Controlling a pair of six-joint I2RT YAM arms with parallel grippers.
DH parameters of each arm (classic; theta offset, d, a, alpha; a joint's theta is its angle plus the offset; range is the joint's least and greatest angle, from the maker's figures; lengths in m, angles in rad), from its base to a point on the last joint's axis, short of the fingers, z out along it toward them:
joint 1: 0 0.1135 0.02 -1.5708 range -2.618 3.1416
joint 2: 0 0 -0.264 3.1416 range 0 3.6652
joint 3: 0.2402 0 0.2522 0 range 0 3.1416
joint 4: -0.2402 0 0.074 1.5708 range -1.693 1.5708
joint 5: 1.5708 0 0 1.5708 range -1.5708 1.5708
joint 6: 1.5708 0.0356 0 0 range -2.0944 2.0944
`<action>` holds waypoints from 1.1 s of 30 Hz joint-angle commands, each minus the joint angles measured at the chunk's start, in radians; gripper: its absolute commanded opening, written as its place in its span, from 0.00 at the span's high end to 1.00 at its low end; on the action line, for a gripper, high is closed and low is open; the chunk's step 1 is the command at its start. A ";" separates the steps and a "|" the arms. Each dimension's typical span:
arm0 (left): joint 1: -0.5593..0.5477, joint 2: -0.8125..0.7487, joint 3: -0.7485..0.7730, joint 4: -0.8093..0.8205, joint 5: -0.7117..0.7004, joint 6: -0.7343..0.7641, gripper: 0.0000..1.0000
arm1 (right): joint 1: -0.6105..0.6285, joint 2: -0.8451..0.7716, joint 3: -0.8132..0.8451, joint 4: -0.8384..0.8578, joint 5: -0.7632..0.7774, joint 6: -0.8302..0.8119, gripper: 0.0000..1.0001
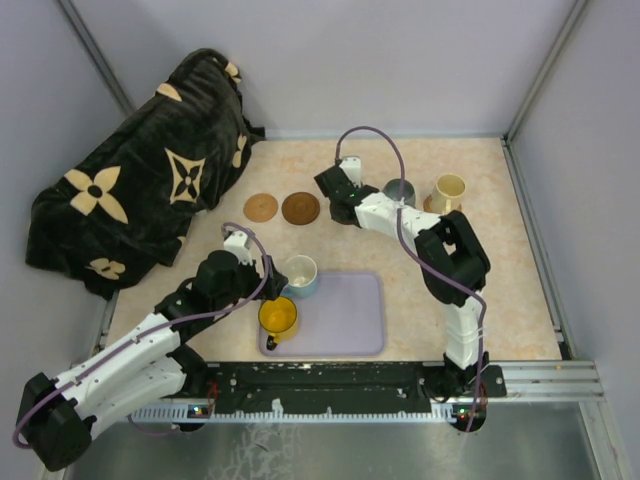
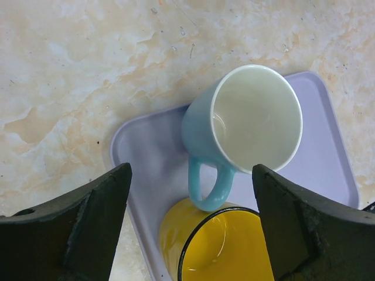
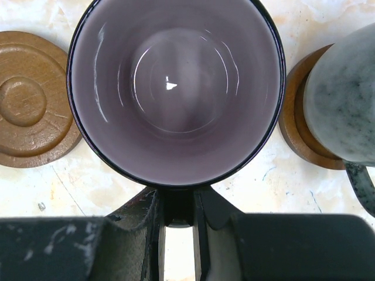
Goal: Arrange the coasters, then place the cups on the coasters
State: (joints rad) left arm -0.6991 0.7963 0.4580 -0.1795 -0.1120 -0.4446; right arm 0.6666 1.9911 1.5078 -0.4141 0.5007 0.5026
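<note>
While your right gripper (image 3: 179, 211) pinches the mauve cup (image 3: 176, 88) by its handle, note the bare coaster (image 3: 32, 99) just off the cup's left side; left gripper (image 2: 190, 193) hangs spread above the white-blue cup (image 2: 252, 123).

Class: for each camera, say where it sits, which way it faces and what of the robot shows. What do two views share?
Top: above and behind the bases, looking down on the table; left arm and right arm show.
Left wrist: on the left arm, looking down at blue mug and yellow mug on the tray; open jaws at bottom corners.
Right wrist: on the right arm, looking down into mauve mug; jaws shut on its handle.
Top and left wrist share those mugs and the tray.
</note>
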 commanded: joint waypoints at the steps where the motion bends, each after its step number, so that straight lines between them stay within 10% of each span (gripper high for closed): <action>1: -0.005 -0.006 0.036 0.002 -0.021 -0.002 0.10 | -0.009 -0.008 0.072 0.039 0.021 0.015 1.00; 33: -0.004 0.005 0.026 -0.007 -0.038 0.000 0.09 | -0.042 0.001 0.025 0.077 -0.042 0.024 1.00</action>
State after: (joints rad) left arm -0.6998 0.7998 0.4633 -0.1871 -0.1398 -0.4446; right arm 0.6296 1.9911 1.5070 -0.4339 0.4507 0.5209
